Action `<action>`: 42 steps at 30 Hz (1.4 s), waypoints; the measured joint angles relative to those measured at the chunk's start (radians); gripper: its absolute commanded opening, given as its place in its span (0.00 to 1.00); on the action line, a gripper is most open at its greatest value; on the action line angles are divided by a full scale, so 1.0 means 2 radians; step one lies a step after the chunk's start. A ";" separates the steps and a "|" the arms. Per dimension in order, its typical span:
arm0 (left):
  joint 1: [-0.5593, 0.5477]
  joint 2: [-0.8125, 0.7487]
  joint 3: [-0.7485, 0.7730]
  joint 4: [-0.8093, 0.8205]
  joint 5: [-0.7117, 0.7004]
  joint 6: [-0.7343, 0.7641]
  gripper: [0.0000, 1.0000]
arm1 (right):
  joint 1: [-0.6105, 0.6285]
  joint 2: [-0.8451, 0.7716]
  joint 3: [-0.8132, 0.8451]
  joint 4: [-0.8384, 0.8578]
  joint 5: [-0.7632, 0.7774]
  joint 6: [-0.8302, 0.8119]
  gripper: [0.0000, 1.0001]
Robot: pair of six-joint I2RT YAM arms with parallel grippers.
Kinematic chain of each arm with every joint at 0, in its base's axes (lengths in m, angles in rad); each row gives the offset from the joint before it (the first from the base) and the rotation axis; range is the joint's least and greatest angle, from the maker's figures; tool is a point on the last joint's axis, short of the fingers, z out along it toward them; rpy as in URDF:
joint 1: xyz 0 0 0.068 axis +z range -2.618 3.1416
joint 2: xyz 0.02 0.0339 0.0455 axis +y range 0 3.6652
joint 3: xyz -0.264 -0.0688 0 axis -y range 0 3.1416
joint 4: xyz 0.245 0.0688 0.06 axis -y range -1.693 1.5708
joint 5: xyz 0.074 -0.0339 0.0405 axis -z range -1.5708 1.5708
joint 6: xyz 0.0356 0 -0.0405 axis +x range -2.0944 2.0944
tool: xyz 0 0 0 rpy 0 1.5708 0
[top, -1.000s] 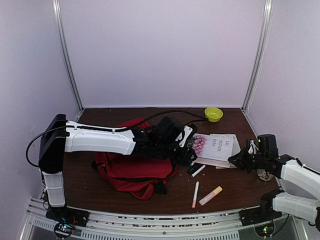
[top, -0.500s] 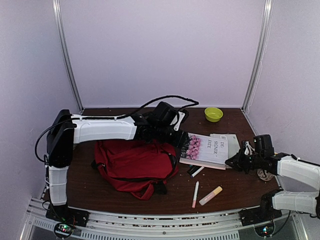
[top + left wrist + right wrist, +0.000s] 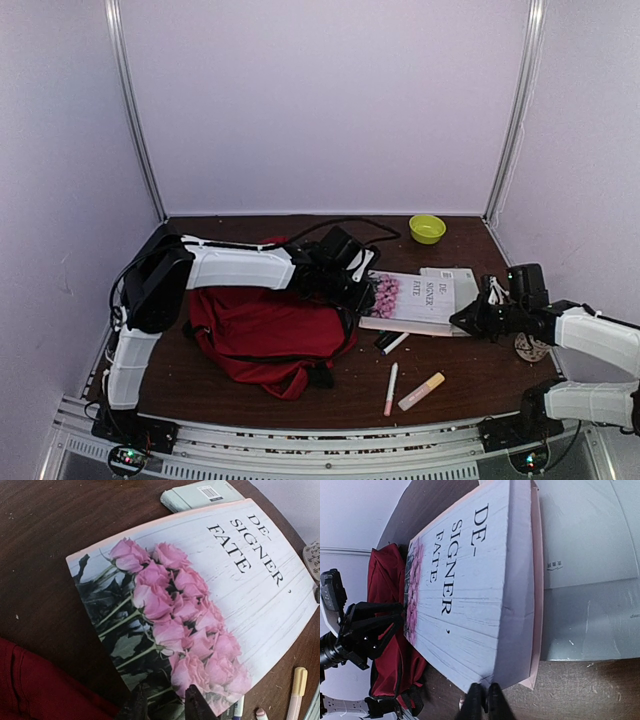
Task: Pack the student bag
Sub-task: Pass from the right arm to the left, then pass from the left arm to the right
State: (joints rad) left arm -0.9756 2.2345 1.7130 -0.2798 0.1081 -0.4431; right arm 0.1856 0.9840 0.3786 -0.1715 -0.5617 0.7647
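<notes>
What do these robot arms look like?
The left arm and right arm have smooth white shells and black joints. The left gripper and right gripper are black, with two slim fingers each. A black cable loops above the left arm.

Your dark wooden table (image 3: 470,385) carries the student bag (image 3: 265,335) at left-centre. To its right, a rose-covered book (image 3: 415,300) rests partly on a pale grey book (image 3: 460,275). A yellow-green bowl (image 3: 427,228) sits at the far right. Nearer you lie a white marker (image 3: 398,342), a pink-tipped pen (image 3: 390,388) and an orange highlighter (image 3: 421,391).
</notes>
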 measured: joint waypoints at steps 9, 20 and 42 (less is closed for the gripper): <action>0.006 0.014 0.000 0.022 0.017 -0.006 0.26 | 0.000 0.001 0.037 -0.053 0.033 -0.037 1.00; 0.009 0.017 0.000 0.032 0.026 -0.008 0.26 | -0.011 0.064 0.044 0.010 0.012 -0.041 0.97; 0.014 0.015 -0.023 0.071 0.039 -0.011 0.25 | -0.020 0.154 -0.005 0.260 -0.138 0.058 0.25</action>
State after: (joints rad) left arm -0.9470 2.2650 1.6680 -0.1375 0.1852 -0.4652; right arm 0.1455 1.2911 0.3679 0.3481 -0.8379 0.8810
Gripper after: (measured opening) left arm 0.251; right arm 0.372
